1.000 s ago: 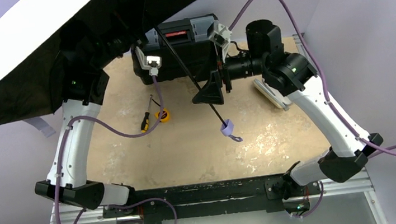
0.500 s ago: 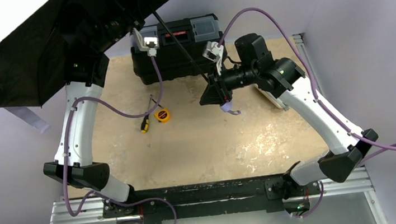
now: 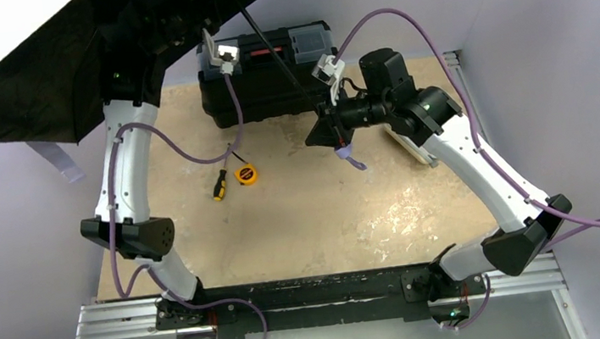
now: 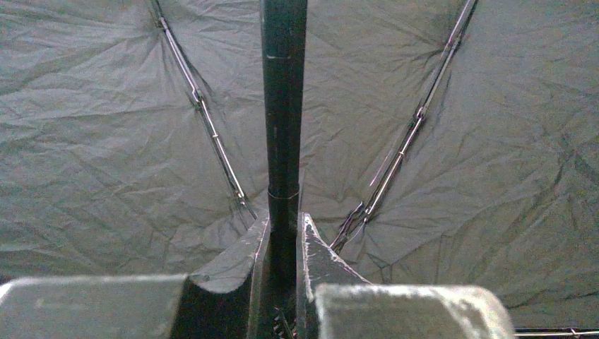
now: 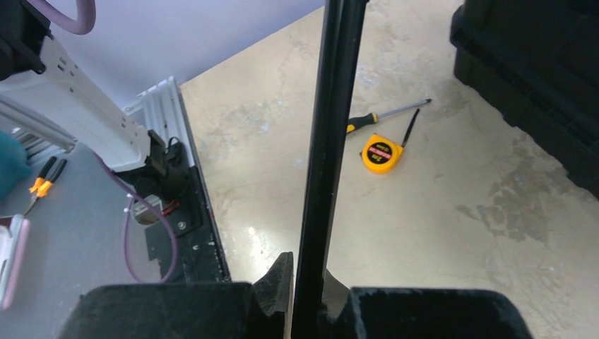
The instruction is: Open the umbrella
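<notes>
The umbrella (image 3: 10, 49) is spread wide at the upper left, pale outside with black lining (image 3: 41, 97). Its thin black shaft (image 3: 274, 49) slants down to my right gripper (image 3: 328, 130), which is shut on it just above the small lavender-grey handle (image 3: 348, 154). In the right wrist view the shaft (image 5: 332, 127) runs up from between the closed right gripper (image 5: 309, 282). My left gripper is out of the top view, past its top edge. In the left wrist view the left gripper (image 4: 284, 229) is shut on the shaft (image 4: 283, 106) under the lining (image 4: 106, 141).
A black toolbox (image 3: 270, 87) stands at the back of the table, close behind the shaft. A screwdriver (image 3: 219, 185) and a yellow tape measure (image 3: 245, 174) lie left of centre. A cream sleeve (image 3: 409, 144) lies under my right forearm.
The left arm drew the umbrella back, and the open right gripper moved down the shaft to just above the handle. The right gripper then closed on the shaft.
</notes>
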Available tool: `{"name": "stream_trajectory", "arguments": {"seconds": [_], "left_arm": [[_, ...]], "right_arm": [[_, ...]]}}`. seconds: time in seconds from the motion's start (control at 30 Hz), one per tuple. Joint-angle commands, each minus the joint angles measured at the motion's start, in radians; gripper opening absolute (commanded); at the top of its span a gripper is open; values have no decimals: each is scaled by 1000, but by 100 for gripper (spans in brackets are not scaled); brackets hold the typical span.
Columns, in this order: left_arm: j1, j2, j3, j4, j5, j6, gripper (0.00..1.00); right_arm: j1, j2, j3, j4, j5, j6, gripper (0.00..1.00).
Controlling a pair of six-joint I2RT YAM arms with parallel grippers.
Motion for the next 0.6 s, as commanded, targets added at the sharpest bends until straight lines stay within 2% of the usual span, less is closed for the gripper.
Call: {"name": "stream_trajectory", "arguments": {"seconds": [0.0,0.23,0.47,0.57], "left_arm": [[136,95,201,139,-380,185,0],[171,207,342,134,-535,185,0],[221,256,357,162,-667,180,0],[236,271,350,172,-734,178,7]], "right_arm": [[29,-50,-22,-270,-111,-260,0],[29,-57,-38,-311,-114,-287,0],[28,-51,-54,-371,-109,-330,0],[29,-57,-80,-400,-97,-363,0]]}}
